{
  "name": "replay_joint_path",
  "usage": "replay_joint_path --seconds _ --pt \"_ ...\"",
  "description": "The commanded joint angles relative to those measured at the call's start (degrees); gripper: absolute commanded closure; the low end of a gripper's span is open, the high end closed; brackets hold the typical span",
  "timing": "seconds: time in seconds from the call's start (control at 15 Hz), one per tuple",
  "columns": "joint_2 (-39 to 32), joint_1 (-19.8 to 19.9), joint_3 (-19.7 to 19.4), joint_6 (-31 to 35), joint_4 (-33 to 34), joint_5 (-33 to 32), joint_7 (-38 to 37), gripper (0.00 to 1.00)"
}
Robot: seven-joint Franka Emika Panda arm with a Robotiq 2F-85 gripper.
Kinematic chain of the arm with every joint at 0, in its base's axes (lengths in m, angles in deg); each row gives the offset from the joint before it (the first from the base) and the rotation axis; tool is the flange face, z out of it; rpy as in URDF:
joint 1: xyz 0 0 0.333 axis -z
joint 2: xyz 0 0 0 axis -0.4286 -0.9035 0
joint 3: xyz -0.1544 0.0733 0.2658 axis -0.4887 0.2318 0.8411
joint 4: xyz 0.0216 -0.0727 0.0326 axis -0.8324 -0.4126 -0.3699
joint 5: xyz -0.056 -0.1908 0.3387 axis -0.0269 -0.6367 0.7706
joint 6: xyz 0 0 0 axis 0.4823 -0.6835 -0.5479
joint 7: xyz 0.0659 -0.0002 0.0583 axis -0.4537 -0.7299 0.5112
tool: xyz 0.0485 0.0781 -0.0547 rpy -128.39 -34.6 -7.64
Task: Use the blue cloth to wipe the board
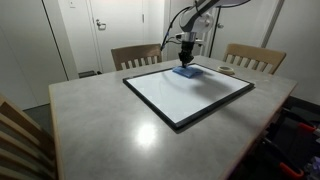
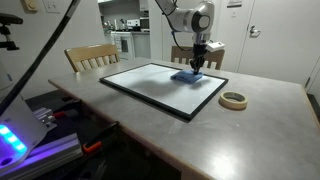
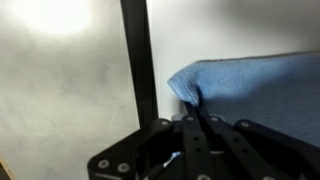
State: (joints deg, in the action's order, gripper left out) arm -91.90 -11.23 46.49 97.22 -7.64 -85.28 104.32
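The claw [image 3: 196, 112], fingers pressed together on an edge of the blue cloth [image 3: 250, 85], holds it against the board [image 1: 170, 95] near its far frame, with most of the white surface apparently left to wipe.

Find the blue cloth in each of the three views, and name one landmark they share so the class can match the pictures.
Exterior view: the blue cloth lies near the far edge of the whiteboard, upper centre of the picture.
Exterior view: the blue cloth lies on the far right part of the whiteboard, just right of centre.
Wrist view: the blue cloth fills the right side.
Shared landmark: the black frame of the board.
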Motion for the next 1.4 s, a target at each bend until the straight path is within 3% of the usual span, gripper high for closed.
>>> replay_joint_path --seconds 0.0,0.67,1.33 --pt "3.9 0.2 0.0 3.3 -9.5 0.2 -1.5 0.99" --pt "10.7 0.5 0.4 7.8 -22.3 -0.1 -2.1 0.99" --pt "19.9 -0.1 0.7 16.1 -39.6 0.6 -5.3 0.99"
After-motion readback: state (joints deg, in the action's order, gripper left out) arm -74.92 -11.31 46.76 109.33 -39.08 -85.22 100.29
